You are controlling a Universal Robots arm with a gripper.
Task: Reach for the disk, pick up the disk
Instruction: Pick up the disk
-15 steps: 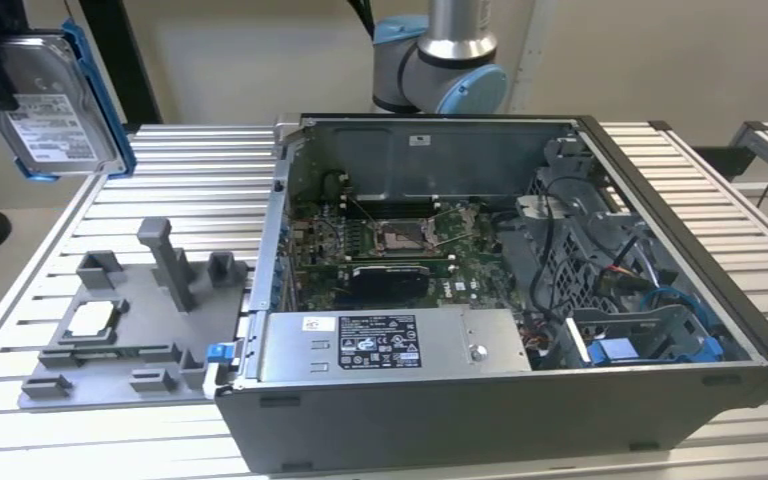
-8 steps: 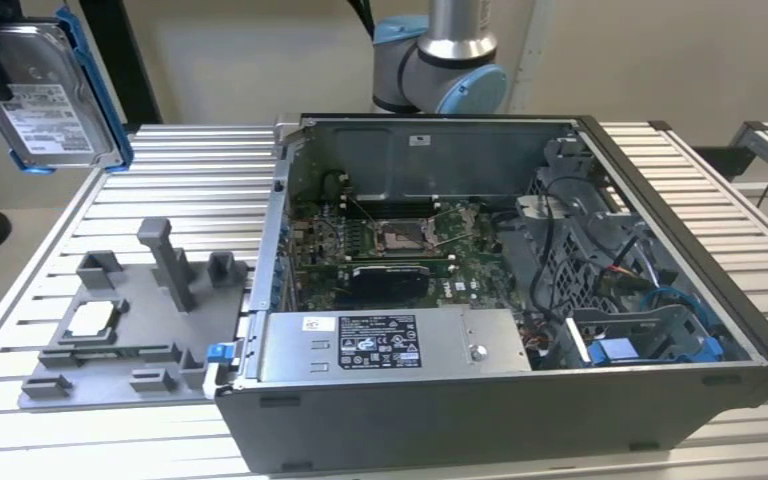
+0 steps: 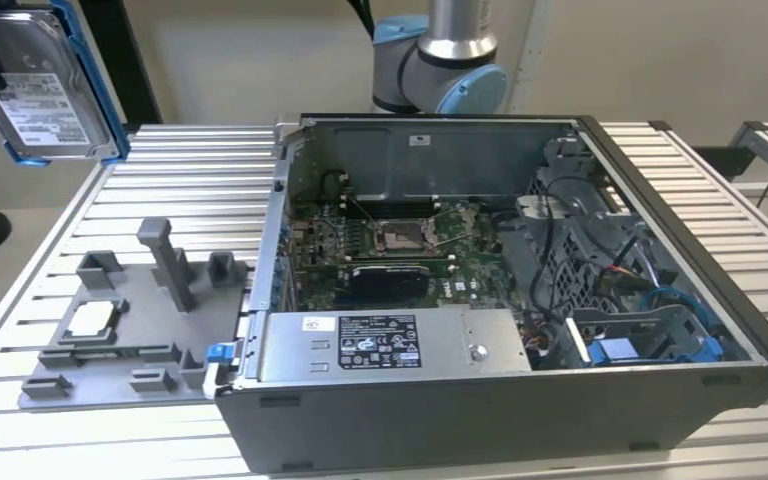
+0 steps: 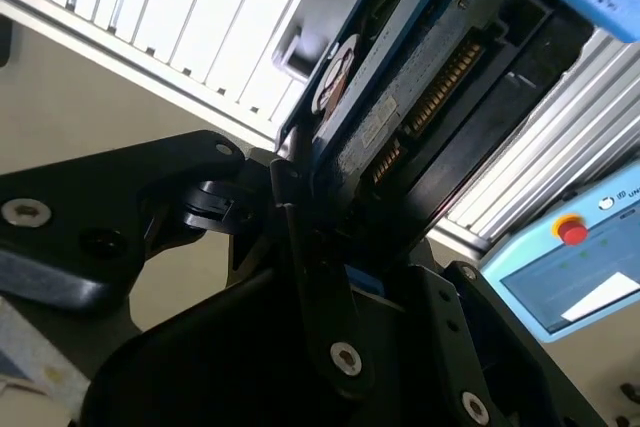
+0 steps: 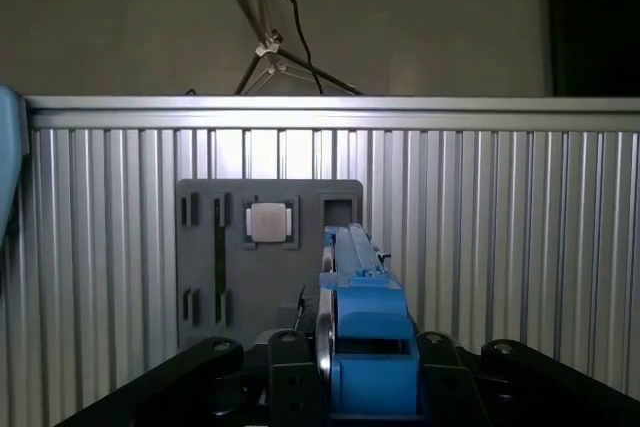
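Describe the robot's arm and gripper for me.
The arm is a silver tube with grey joints and light-blue caps; a black cable runs beside it. The gripper is black, built of jointed links fastened with round silver screws.

**Robot gripper clamped on a raised disk**

In the exterior view the arm (image 3: 440, 55) (a silver tube with blue-capped joints) stands upright at the far side of the scene. In both wrist views the black gripper (image 5: 365, 352) is closed edgewise on the disk (image 5: 358, 292), with a finger (image 5: 290, 367) pressed against each flat side. The disk is held high in the air at the exterior view's far left.
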